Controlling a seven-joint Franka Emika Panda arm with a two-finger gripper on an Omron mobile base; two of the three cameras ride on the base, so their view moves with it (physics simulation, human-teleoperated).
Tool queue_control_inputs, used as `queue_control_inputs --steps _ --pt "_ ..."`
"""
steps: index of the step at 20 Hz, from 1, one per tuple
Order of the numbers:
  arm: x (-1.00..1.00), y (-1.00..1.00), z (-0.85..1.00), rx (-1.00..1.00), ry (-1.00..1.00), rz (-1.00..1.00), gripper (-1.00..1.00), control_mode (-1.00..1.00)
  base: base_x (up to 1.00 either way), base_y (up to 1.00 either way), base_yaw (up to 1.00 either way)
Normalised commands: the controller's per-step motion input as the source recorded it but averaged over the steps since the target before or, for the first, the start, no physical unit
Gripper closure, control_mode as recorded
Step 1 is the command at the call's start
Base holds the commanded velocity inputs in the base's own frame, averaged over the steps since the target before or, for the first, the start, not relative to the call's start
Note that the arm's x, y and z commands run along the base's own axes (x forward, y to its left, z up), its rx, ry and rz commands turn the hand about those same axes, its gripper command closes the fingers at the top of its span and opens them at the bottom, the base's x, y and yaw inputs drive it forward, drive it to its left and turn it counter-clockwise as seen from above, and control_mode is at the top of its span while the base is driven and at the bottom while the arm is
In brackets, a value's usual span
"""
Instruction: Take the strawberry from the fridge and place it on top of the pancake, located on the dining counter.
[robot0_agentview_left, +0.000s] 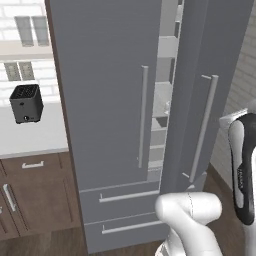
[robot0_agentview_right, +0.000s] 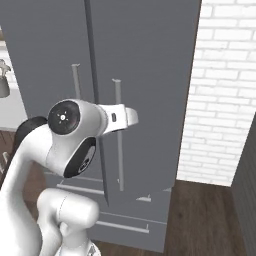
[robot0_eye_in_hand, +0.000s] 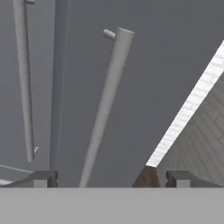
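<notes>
1. So: tall matte grey double-door fridge w/ long vertical bar handles fills the base views. Its right door stands ajar, prob. swung out so the arm can reach in; pale grey shelves show through the gap.
2. Gripper: jaws spread wide apart, nothing between them. In the hand view the right door's bar handle runs up from between the two dark tips, which sit either side of its lower end w/o touching, so the handle looks let go.
3. Strawberry: can't spot it; the gap is narrow and what sits on the shelves is too small to tell. Presumably somewhere inside.
4. Pancake and dining table aren't before the cameras, since the base faces the fridge.
5. Judgement: door-opening step still under way; next the door likely needs more swing before reaching in.
6. Black toaster sits on the white kitchen counter left of the fridge, well apart from the work.
</notes>
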Motion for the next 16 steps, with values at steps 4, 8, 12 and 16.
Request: queue_control_inputs --steps 4,8,12,16 --pt "-0.21 0.37 0.43 -0.22 -0.06 0.0 -1.0 -1.0 0.0 0.0 0.0" --pt "-0.01 0.45 0.41 -0.25 -0.04 0.0 -1.0 -1.0 0.0 0.0 0.0" --pt "0.0 0.52 0.36 -0.24 -0.01 0.0 -1.0 -1.0 0.0 0.0 0.0" --pt "0.11 0.57 0.24 -0.23 0.0 0.0 -1.0 -1.0 0.0 0.0 0.0"
